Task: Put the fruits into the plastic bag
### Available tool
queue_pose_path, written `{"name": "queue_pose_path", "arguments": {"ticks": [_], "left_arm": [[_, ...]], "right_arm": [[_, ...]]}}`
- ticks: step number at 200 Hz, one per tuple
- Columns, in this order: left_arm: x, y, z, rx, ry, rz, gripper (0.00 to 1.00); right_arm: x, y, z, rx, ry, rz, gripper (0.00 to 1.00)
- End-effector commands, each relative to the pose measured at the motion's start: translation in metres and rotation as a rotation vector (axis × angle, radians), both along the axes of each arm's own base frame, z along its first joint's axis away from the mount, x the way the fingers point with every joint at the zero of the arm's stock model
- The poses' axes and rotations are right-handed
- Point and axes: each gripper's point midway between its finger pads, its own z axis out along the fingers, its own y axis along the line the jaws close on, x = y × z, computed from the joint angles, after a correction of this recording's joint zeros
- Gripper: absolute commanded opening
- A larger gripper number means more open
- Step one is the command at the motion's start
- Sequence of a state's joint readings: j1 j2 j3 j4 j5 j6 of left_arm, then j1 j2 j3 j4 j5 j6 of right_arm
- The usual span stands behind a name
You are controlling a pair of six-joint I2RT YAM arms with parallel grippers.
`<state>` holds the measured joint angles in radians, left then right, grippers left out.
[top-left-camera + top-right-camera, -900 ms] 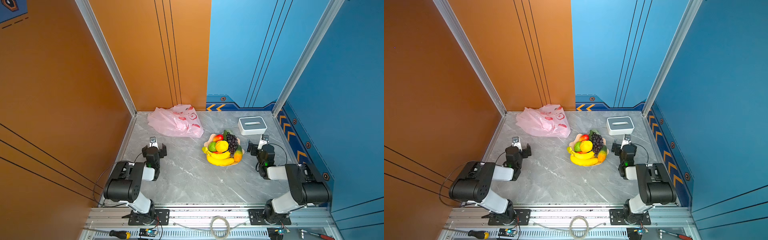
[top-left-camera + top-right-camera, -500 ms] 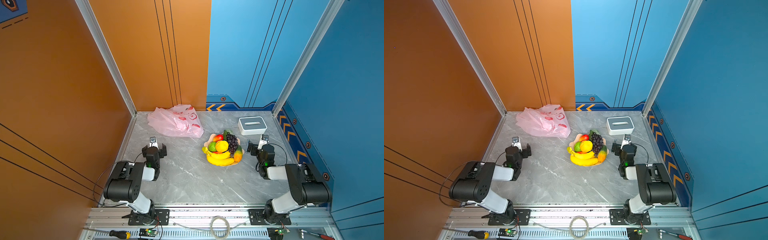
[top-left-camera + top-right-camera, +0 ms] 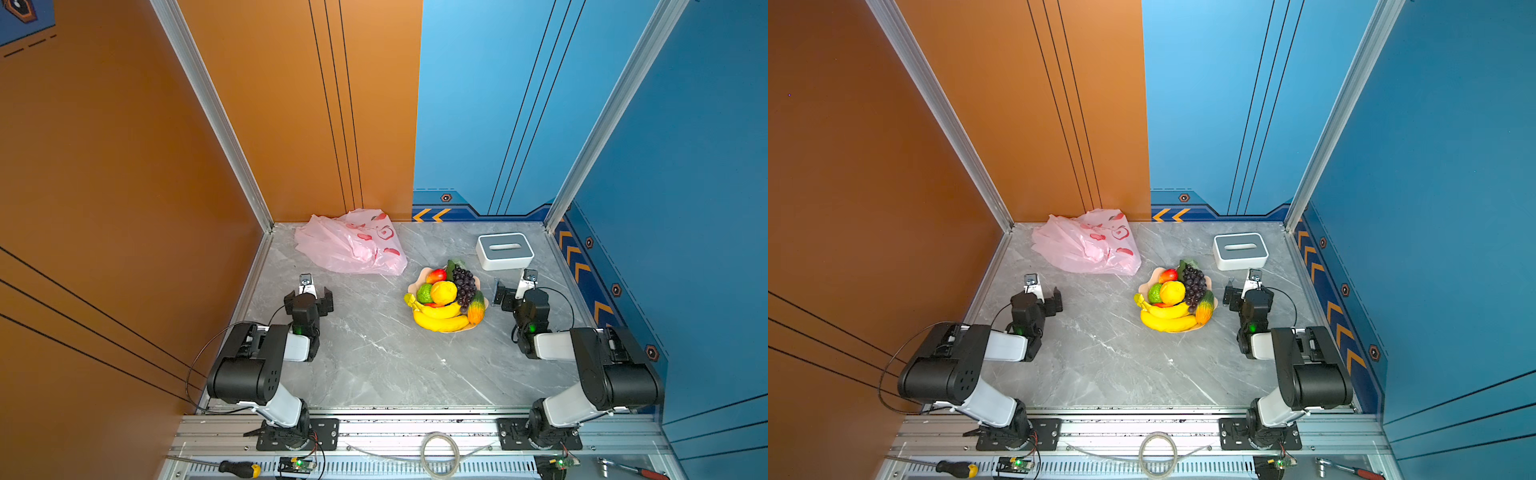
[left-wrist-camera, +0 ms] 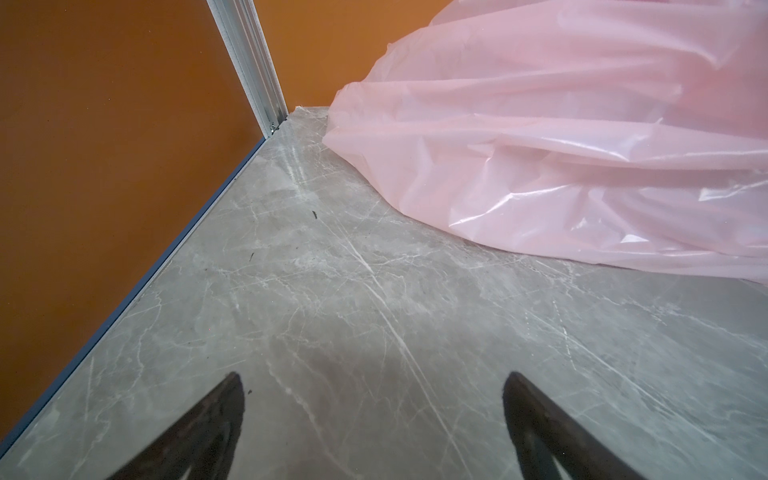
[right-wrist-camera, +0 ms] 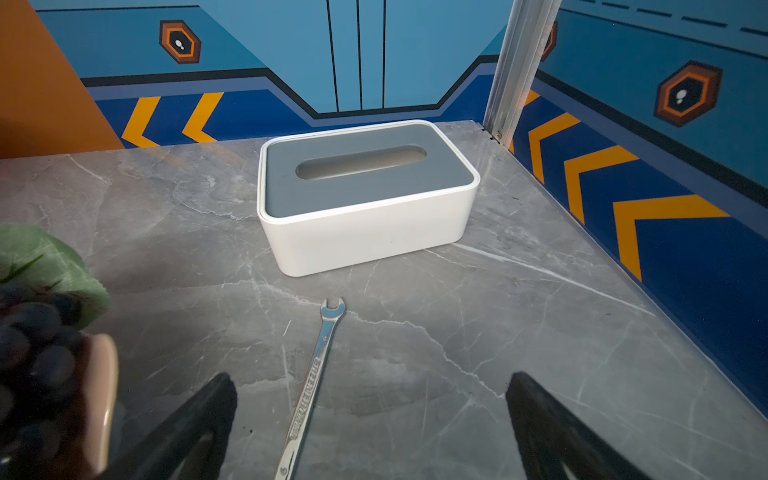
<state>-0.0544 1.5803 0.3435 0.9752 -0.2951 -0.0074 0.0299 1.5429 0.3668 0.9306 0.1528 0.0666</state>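
what changed: pretty much nothing. Set against the shots from a moment earlier, both arms, the plastic bag (image 3: 349, 245) and the fruits (image 3: 446, 297) sit right where they were.
left hand (image 3: 309, 296): fingers spread wide with nothing between them, over bare tabletop (image 3: 374, 353). It is near the bag's edge but not touching it.
right hand (image 3: 517, 293): also wide apart and empty, just beside the bowl (image 5: 104, 386). Its wrist view shows a wrench (image 5: 316, 374) lying on the tabletop between the fingers, not gripped.
fruit pile: all of it is heaped in the bowl, with the banana bunch (image 3: 440, 320) at the near side, the grapes (image 3: 463, 282) toward the right hand, and an orange (image 3: 444, 292) on top.
bag: crumpled in the far corner by the orange wall, just a small gap from the bowl. Where its mouth is, nobody could tell from these views.
slotted box (image 3: 505, 251): sits beyond the right hand, looks like a bystander.
what it means: the job looks like it hasn't started, no fruit bagged. Best guess is the left hand has to sort out the bag opening while the right one grabs fruit.
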Motion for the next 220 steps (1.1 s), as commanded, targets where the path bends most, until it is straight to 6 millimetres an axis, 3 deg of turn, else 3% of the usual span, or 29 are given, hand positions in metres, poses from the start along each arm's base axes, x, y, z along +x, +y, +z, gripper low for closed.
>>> {"name": "queue_pose_path", "arguments": {"ticks": [1, 108, 126, 149, 177, 220], "left_arm": [[0.005, -0.003, 0.010, 0.002, -0.025, -0.009, 0.98], [0.003, -0.002, 0.016, 0.015, -0.038, 0.011, 0.98], [-0.001, -0.001, 0.025, 0.049, -0.044, 0.044, 0.98], [-0.011, 0.018, 0.043, 0.068, -0.060, 0.182, 0.98], [-0.022, 0.029, 0.065, 0.079, -0.067, 0.284, 0.98], [-0.032, 0.028, 0.102, -0.081, 0.010, 0.353, 0.98]], "right_arm": [[0.000, 0.003, -0.004, -0.001, 0.016, 0.019, 1.00], [0.000, 0.001, 0.000, -0.003, 0.018, 0.002, 1.00], [-0.002, -0.008, 0.017, -0.013, 0.031, -0.059, 1.00], [-0.005, -0.014, 0.043, -0.017, 0.031, -0.108, 1.00], [-0.014, -0.017, 0.085, 0.122, -0.020, -0.166, 1.00], [-0.029, 0.021, 0.129, 0.340, 0.008, -0.048, 1.00]]}}
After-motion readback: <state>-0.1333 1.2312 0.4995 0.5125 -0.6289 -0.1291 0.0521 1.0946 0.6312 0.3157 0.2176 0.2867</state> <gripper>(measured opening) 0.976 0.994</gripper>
